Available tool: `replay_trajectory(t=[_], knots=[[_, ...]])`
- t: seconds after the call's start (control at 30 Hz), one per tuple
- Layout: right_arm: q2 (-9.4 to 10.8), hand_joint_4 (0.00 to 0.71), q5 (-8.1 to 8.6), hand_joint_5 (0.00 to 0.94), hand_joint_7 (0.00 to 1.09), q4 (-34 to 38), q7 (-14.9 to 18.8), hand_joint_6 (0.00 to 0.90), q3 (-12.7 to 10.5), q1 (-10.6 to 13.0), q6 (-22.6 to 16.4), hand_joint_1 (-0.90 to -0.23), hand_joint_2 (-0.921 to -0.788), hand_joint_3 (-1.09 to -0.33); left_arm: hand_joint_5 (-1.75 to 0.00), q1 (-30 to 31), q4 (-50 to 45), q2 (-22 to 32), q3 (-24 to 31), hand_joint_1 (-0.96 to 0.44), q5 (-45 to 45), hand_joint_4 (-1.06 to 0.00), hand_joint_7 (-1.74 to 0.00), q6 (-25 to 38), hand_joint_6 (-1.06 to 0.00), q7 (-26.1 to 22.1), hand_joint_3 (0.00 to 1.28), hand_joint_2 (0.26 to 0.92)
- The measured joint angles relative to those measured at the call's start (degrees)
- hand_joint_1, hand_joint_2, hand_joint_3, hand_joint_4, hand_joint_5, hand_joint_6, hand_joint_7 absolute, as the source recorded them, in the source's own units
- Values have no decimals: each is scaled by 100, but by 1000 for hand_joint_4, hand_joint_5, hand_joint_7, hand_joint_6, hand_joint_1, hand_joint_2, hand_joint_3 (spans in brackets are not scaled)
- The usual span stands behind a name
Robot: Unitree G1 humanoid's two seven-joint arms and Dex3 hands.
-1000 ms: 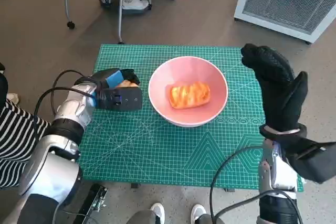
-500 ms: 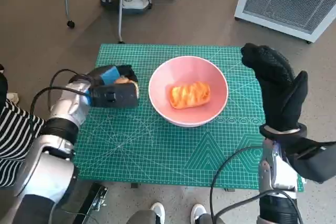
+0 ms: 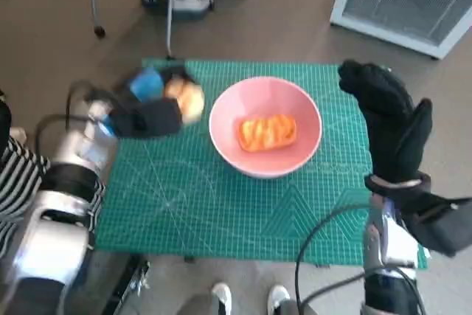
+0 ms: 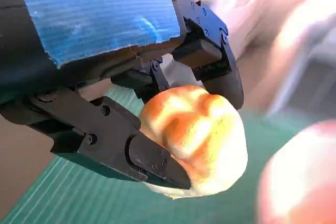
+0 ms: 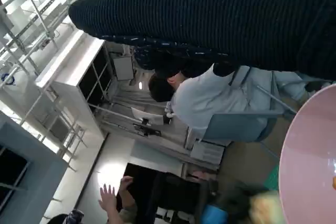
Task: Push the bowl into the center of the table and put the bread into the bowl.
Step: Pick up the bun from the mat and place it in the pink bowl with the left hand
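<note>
A small table is carrying a green cutting mat (image 3: 221, 204) that is covering nearly its whole top. A pink bowl (image 3: 302, 149) is sitting directly on the mat, between the left hand (image 3: 151, 112) and the right hand (image 3: 387, 119), nearer the left one. An orange-glazed piece of bread (image 3: 267, 131) is lying inside the bowl.

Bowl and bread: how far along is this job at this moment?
Done: the pink bowl sits near the middle of the green mat and already holds one piece of bread. In hand: the left hand grips a bread roll, lifted beside the bowl's rim. Left: carry that roll over the bowl and release it. The right hand stands upright beside the bowl, holding nothing.
</note>
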Motion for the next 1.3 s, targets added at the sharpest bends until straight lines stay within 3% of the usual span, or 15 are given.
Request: replay_trajectory(t=[0.33,0.63,0.93,1.03,1.13,1.3], knots=[[-1,196,-2,0,361,8,2,142,-1,-4,-15,-683,-921,-710,-1166,530,-1681,54,418,2,-453,-742,-1122,-135,-608,-237,54,920],[1,195,2,0,362,15,17,141,1,-3,-38,-681,-921,-710,-1133,1117,-2806,-285,427,3,-527,-740,-1164,329,-602,-678,54,920],[1,195,6,0,362,11,18,141,-3,0,-40,-681,-921,-710,-1211,1260,-3363,-537,297,2,-526,-598,-1333,674,-503,-1110,158,921],[1,195,6,0,362,6,18,140,-3,0,-40,-681,-921,-710,-718,1278,-3369,-601,208,9,-523,-563,-890,721,-477,-1268,111,851],[0,194,6,0,362,-2,18,140,-6,1,-40,-681,-921,-710,-220,1316,-3343,-657,112,-37,-518,-583,-366,719,-536,-1415,37,819],[-4,195,5,0,362,-3,18,138,-15,3,-40,-683,-921,-709,-38,1326,-3234,-699,-45,-195,-472,-462,-110,644,-471,-1606,17,820]])
